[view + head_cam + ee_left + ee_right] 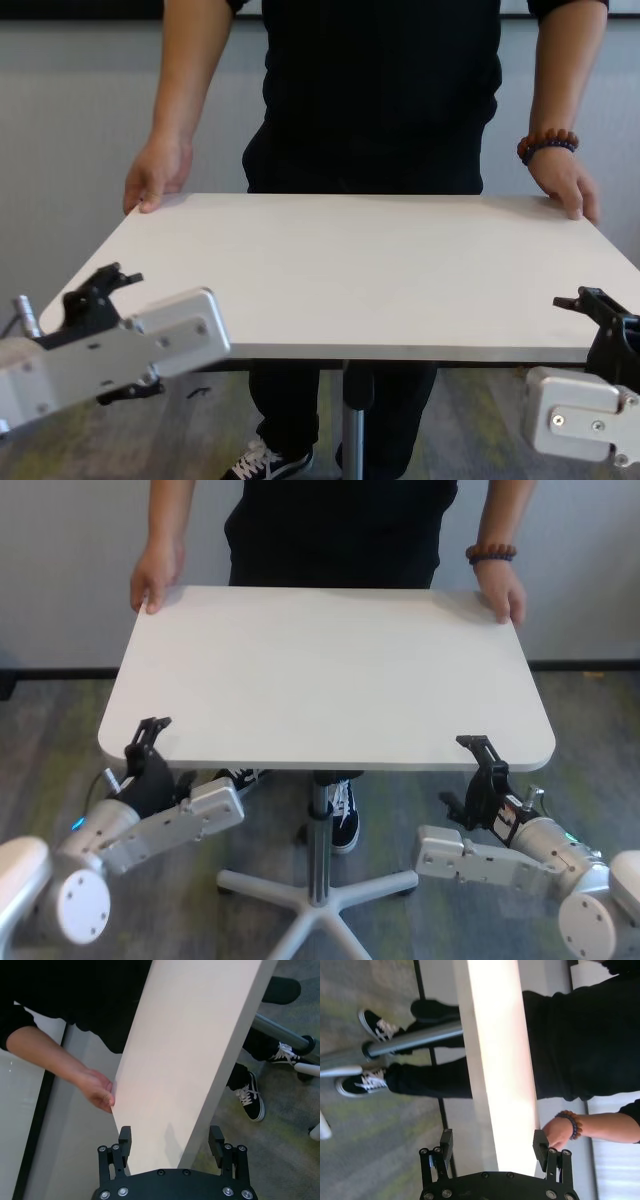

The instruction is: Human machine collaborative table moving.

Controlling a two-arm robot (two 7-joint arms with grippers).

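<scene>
A person (340, 530) grips the far corners of the white table (330, 670) at frame centre. At lower left and lower right, the left gripper (146, 742) and right gripper (482, 763) straddle its near edge, jaws spread wide and not clamped.

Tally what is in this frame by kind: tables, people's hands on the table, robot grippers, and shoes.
Table: 1
Human hands on the far edge: 2, one and the braceleted one
Grippers at the near edge: 2, left gripper and right gripper, each straddling the tabletop
Black shoes with white laces: 2, and
Total: 7
</scene>
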